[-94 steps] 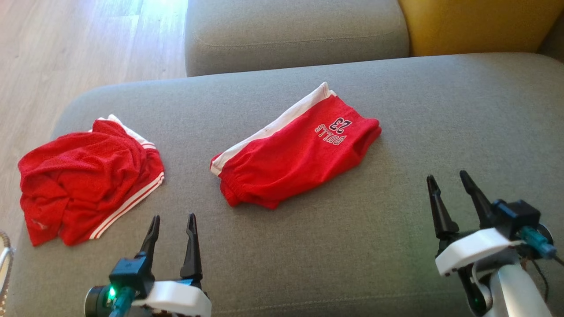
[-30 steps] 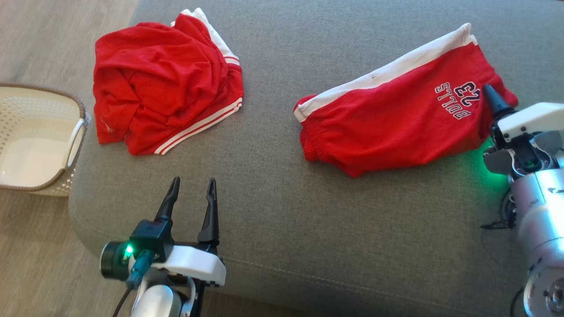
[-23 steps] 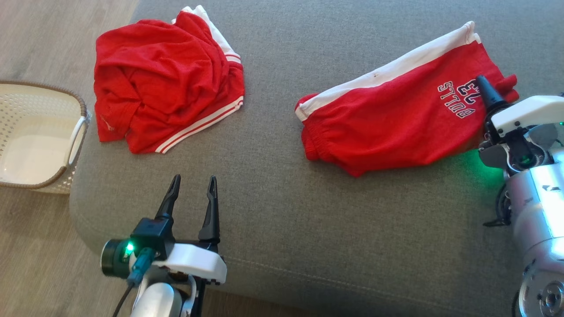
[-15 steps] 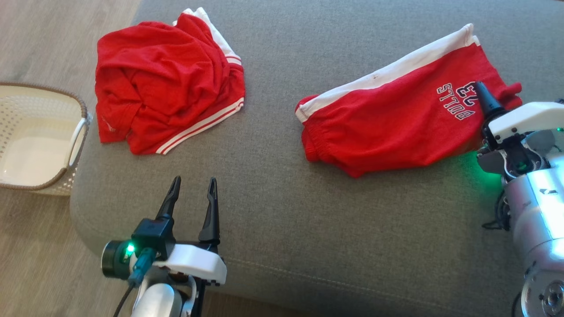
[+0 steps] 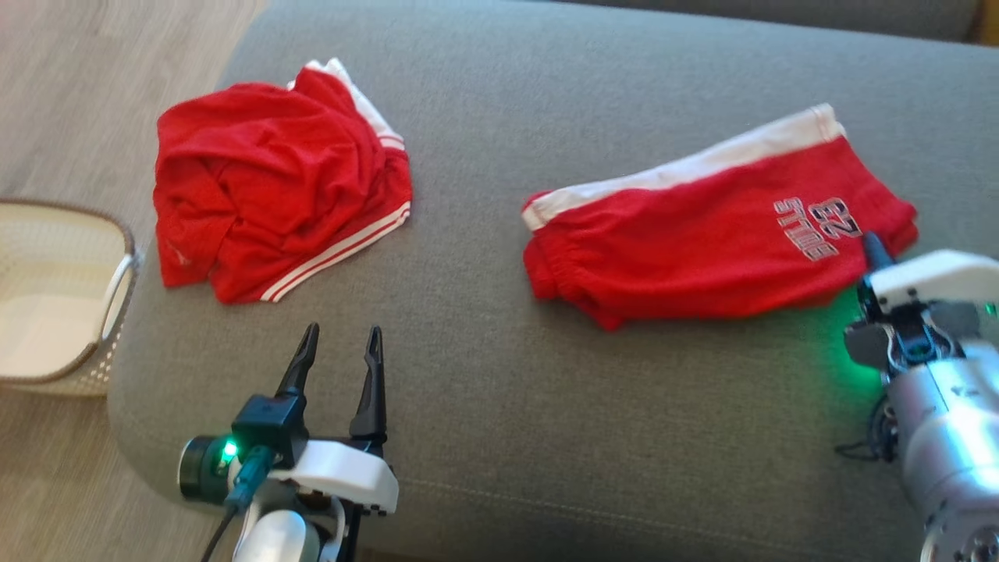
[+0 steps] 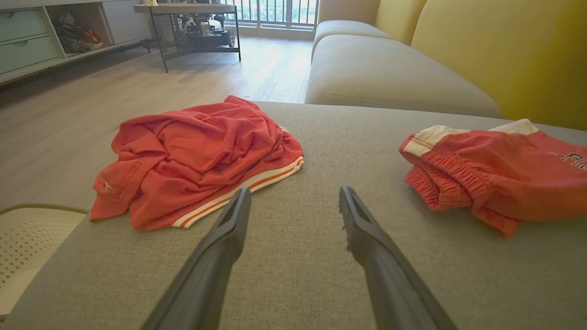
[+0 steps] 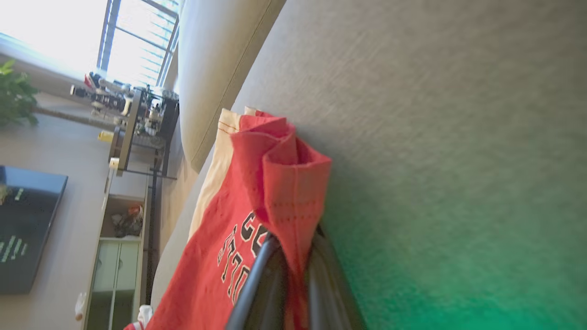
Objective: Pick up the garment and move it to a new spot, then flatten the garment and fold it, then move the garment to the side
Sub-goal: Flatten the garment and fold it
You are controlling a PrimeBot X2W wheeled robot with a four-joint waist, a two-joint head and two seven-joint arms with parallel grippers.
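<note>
Two garments (image 5: pixel 277 187) (image 5: pixel 702 242), one basket (image 5: pixel 119 282)

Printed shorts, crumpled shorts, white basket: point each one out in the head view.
printed shorts (image 5: pixel 702 242), head view, red front beside the lettering.
crumpled shorts (image 5: pixel 265 179), head view, middle of the rumpled red cloth.
white basket (image 5: pixel 55 257), head view, perforated inner wall.

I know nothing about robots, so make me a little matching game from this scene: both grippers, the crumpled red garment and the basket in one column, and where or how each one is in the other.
Column one
1. left gripper
2. right gripper
3. crumpled red garment
4. basket

Column two
A. standing off the left end of the cushion
B. shut on a corner of the printed shorts
C. open, over bare cushion
D. bunched on the cushion, nothing touching it

Pairs: 1-C, 2-B, 3-D, 4-A
</note>
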